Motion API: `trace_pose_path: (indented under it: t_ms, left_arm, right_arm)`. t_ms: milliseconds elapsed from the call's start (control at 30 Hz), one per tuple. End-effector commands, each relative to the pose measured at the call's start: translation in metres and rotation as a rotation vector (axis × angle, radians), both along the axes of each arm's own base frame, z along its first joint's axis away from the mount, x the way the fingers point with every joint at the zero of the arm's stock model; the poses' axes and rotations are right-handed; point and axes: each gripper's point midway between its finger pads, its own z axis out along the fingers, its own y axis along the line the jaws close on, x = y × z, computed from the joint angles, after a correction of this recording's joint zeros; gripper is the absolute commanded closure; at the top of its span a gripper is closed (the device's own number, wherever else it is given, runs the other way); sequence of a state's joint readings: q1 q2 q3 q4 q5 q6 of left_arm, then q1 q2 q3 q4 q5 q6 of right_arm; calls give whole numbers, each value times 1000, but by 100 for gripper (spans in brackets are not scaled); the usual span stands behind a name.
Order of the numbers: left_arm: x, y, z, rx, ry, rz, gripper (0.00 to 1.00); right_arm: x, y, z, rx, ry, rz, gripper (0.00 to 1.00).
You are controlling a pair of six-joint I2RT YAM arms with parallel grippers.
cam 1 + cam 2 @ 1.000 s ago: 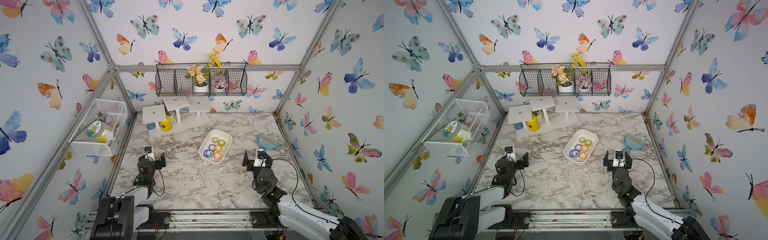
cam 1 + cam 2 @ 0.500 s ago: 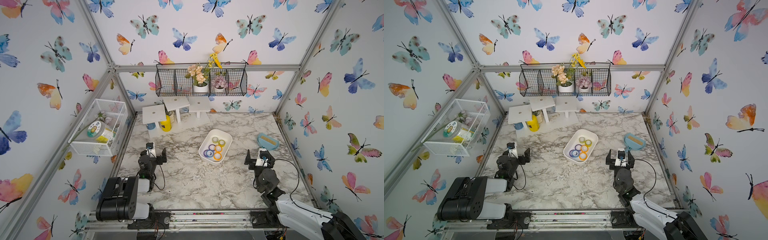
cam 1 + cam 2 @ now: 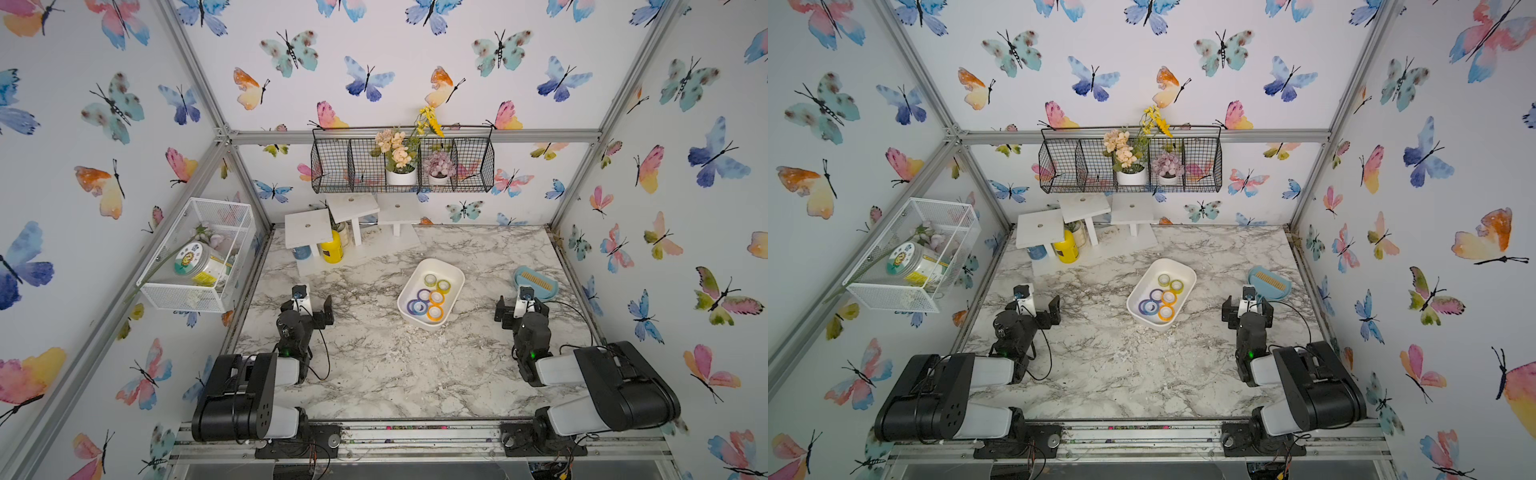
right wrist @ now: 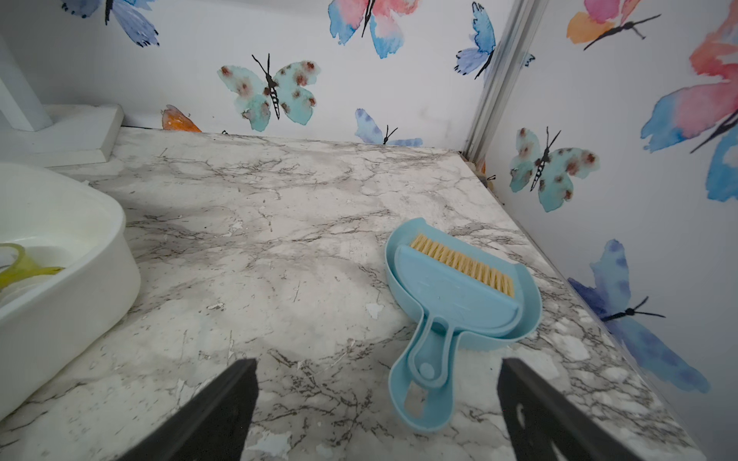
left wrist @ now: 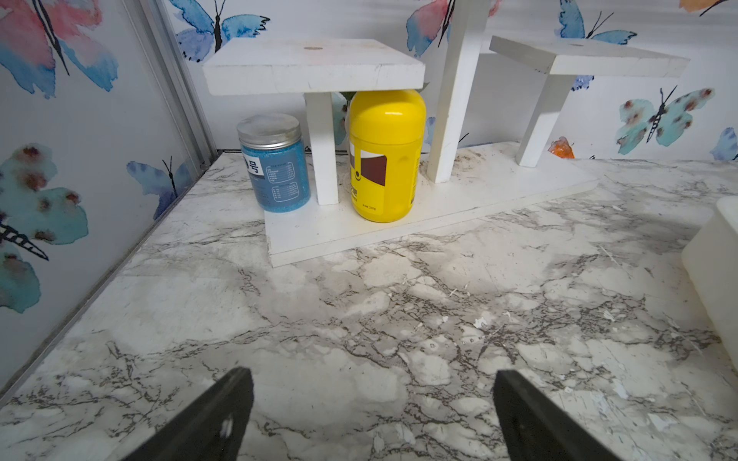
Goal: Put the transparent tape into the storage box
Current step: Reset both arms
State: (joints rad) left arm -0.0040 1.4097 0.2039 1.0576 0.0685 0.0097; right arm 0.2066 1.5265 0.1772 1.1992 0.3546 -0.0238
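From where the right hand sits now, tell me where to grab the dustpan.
Grip the dustpan by its handle, coming from the robot's side with the right hand: it lies flat, brush nested inside, and the handle points back toward that open hand.

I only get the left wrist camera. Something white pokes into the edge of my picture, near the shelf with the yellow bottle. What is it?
Observer: That's the storage box; coloured tape rolls lie inside it.
Operator: Where's my other arm?
Observer: On the box's far side, the right gripper is open and holds nothing.
Operator: What's by it?
Observer: A blue dustpan with a brush in it.
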Motion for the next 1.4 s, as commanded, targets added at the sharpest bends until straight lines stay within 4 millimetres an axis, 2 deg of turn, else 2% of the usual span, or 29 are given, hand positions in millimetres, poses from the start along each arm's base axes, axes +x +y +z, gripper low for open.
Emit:
trace_pose_path:
  t_ms: [0, 67, 133, 200, 1367]
  left_arm:
    - [2, 2, 7, 0, -26, 16, 1]
    - [2, 2, 7, 0, -24, 17, 1]
    - [2, 2, 7, 0, -25, 17, 1]
    - [2, 2, 6, 0, -24, 16, 1]
    - [2, 2, 7, 1, -26, 16, 1]
  right_arm:
    - [2, -4, 22, 40, -131, -10, 1]
    - [6, -3, 18, 34, -107, -10, 1]
    - [19, -3, 9, 51, -41, 2, 1]
    - [23, -8, 9, 74, -32, 6, 1]
    - [20, -9, 9, 69, -39, 3, 1]
